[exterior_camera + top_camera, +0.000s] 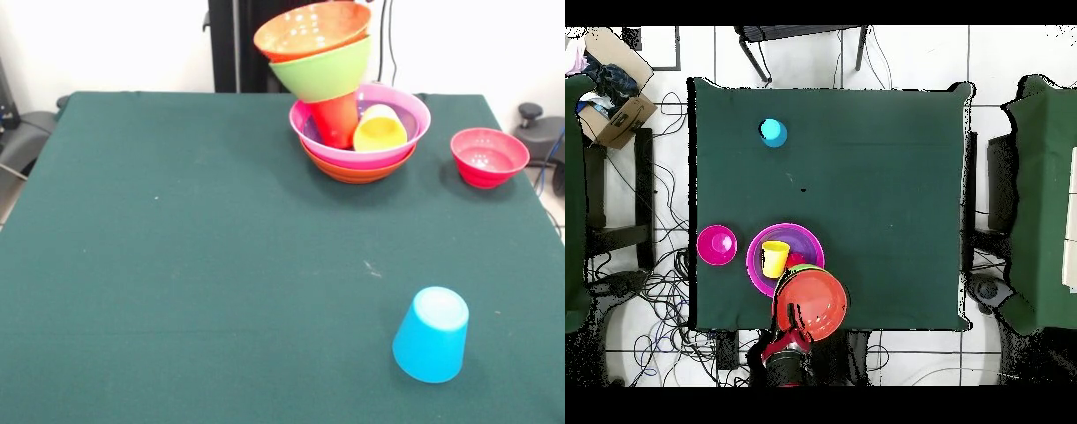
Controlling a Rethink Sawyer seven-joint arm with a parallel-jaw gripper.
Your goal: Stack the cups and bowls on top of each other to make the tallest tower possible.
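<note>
Green cloth covers the table. Nearest, a light blue cup stands inverted. Farther right: crimson bowl. Farthest: tower, holding yellow cup and red cup bearing tilted lime and orange bowls. Gripper finger state: cannot tell.

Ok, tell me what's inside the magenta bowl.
Inside the magenta bowl sits a purple bowl, holding an upright red cup and a tipped yellow cup. The red cup carries tilted lime green and orange bowls. Anything beneath the cups is hidden.
</note>
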